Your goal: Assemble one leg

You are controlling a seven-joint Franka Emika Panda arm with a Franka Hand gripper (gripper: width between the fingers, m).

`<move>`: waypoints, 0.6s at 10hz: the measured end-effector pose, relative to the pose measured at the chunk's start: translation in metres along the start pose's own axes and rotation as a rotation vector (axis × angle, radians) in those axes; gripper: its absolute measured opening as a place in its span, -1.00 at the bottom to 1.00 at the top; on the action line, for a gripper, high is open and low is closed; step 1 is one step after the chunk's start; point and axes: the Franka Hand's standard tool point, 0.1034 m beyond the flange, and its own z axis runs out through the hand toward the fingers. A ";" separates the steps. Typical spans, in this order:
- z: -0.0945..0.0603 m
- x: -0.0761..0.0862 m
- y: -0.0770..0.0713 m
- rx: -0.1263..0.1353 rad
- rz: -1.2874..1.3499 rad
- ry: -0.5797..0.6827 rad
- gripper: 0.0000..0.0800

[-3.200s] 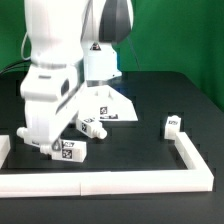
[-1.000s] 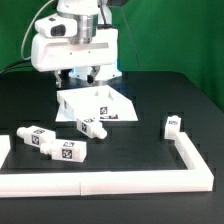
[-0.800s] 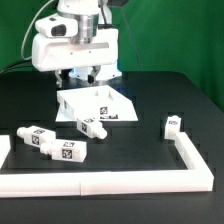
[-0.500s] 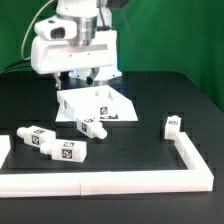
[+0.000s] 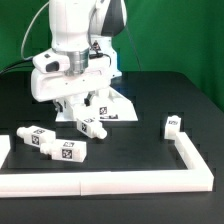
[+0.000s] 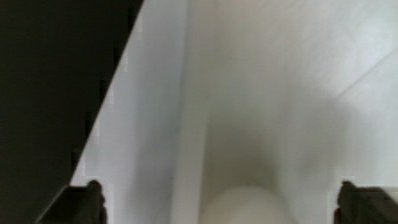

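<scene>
Several legs lie on the black table: one [image 5: 92, 126] by the front edge of the large white panel [image 5: 112, 104], two at the exterior view's left [image 5: 36, 138] [image 5: 68, 151], and one end-on at the right [image 5: 172, 124]. My gripper [image 5: 82, 107] hangs low over the panel's left front part, just behind the nearest leg. In the wrist view the gripper [image 6: 224, 205] is open and holds nothing, its dark fingertips [image 6: 84, 200] wide apart. The blurred white panel [image 6: 249, 90] fills that view, with a pale rounded shape between the tips that I cannot identify.
A long white L-shaped border rail [image 5: 110, 181] runs along the table's front and up the right side. A short white rail end [image 5: 4, 148] sits at the far left. A green backdrop stands behind the table.
The arm has moved back and slightly down from the legs at the exterior view's left. The gripper now hangs low over the panel near the closest leg. The legs and panel have not moved.
</scene>
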 end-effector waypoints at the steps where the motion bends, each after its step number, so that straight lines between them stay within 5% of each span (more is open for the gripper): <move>1: 0.001 0.000 0.000 0.005 0.000 -0.008 0.62; 5: 0.001 0.001 0.002 0.003 0.001 -0.006 0.60; 6: 0.001 0.001 0.002 0.003 0.000 -0.006 0.10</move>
